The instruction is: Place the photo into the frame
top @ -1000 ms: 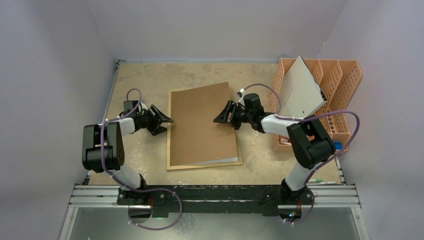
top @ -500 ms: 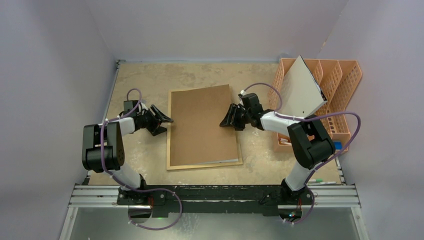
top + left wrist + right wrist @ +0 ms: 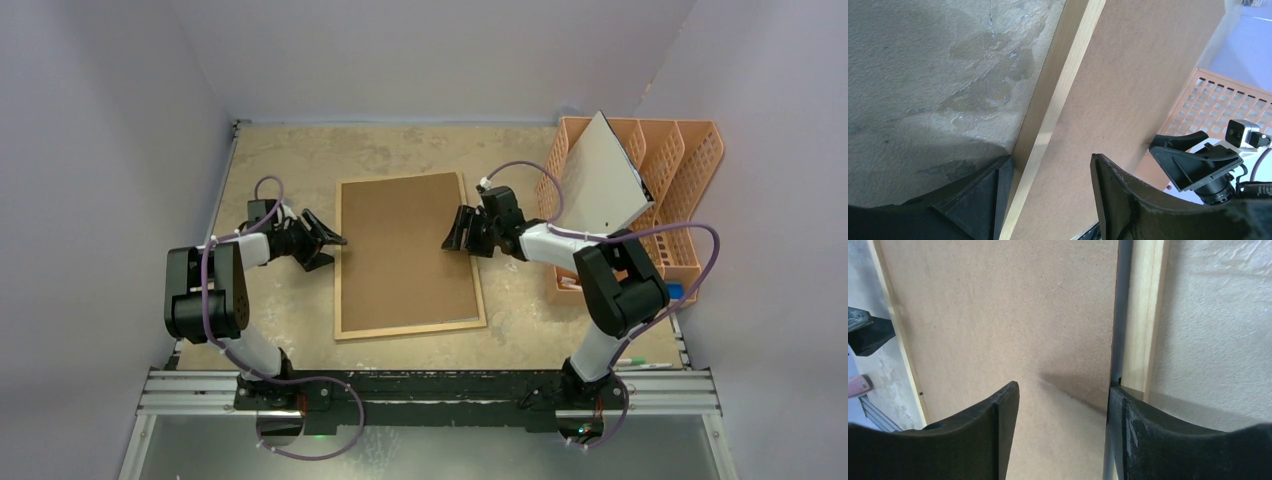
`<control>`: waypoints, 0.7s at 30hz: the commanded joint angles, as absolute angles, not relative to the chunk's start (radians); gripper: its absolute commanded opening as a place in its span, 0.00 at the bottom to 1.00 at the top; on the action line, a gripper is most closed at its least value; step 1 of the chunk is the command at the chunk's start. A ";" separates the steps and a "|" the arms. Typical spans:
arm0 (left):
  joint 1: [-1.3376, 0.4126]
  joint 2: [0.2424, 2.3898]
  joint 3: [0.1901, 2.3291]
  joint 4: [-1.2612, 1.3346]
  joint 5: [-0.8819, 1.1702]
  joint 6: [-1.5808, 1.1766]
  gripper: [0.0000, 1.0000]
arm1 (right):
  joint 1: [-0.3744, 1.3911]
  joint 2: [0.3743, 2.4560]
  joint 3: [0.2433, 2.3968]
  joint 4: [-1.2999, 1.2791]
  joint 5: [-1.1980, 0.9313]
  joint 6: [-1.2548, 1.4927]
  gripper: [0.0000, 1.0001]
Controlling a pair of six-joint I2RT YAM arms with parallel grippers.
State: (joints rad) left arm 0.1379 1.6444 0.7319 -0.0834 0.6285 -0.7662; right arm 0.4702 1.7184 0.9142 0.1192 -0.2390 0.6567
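The frame (image 3: 340, 262) lies face down mid-table, its brown fibreboard back (image 3: 405, 250) sitting flat inside the light-wood border. The photo is hidden. My left gripper (image 3: 337, 250) is open at the frame's left edge. In the left wrist view the wooden rail (image 3: 1058, 100) runs between the open fingers of the left gripper (image 3: 1048, 197). My right gripper (image 3: 455, 230) is open at the right edge. In the right wrist view the right gripper (image 3: 1060, 432) spans the back board (image 3: 998, 315), with one finger (image 3: 1133, 440) by the rail (image 3: 1143, 315) and a thin dark gap beside the board.
An orange plastic file rack (image 3: 690, 190) stands at the right edge with a grey-white board (image 3: 600, 185) leaning in it. Pens (image 3: 640, 363) lie near the right front corner. Walls close in on the left, back and right; a metal rail (image 3: 430, 390) runs along the near edge.
The back board, earlier lifted and skewed on its right side with a pale layer showing beneath, now lies flat inside the frame. My right gripper drew back slightly to the right. The left arm stayed put.
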 commanded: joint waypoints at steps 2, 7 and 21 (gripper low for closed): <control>0.133 1.665 0.735 -0.130 0.600 -0.727 0.62 | 0.477 1.697 0.937 0.061 -0.109 0.622 0.69; 0.133 1.659 0.738 -0.136 0.597 -0.723 0.62 | 0.477 1.659 0.940 0.004 -0.070 0.646 0.69; 0.133 1.629 0.756 -0.181 0.556 -0.690 0.65 | 0.477 1.538 0.951 -0.070 0.052 0.703 0.70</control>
State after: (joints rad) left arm 0.1368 1.6413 0.7464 -0.1226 0.6212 -0.7391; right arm 0.4793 1.5784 0.9180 -0.0364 -0.0067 0.6880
